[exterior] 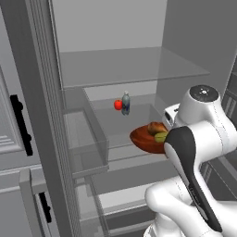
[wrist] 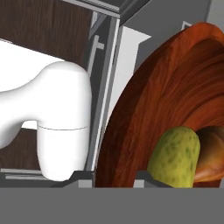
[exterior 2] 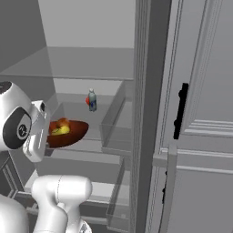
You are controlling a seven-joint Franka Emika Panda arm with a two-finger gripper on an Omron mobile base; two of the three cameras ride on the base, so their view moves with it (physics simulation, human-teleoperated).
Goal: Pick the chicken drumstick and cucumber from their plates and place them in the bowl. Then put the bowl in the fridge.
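Note:
The reddish-brown bowl (exterior: pixel 143 139) (exterior 2: pixel 73 132) (wrist: pixel 153 100) hangs over a glass shelf inside the open fridge (exterior: pixel 129 69) (exterior 2: pixel 91 63). In it lie the yellow-green cucumber (exterior: pixel 160 137) (exterior 2: pixel 59 130) (wrist: pixel 175 155) and the golden-brown chicken drumstick (exterior: pixel 155 127) (exterior 2: pixel 63 123) (wrist: pixel 212 153). My gripper (wrist: pixel 114 178) (exterior 2: pixel 47 138) is shut on the bowl's near rim, which passes between the two fingertips. In the left base view my own arm covers the hand. The plates are out of view.
A small bottle (exterior: pixel 125 103) (exterior 2: pixel 92 100) and a red round fruit (exterior: pixel 118 104) stand at the back of the same shelf. A translucent door bin (exterior: pixel 85 143) (exterior 2: pixel 113 132) juts out beside the bowl. Grey cabinets with black handles (exterior: pixel 21 125) (exterior 2: pixel 181 111) flank the fridge.

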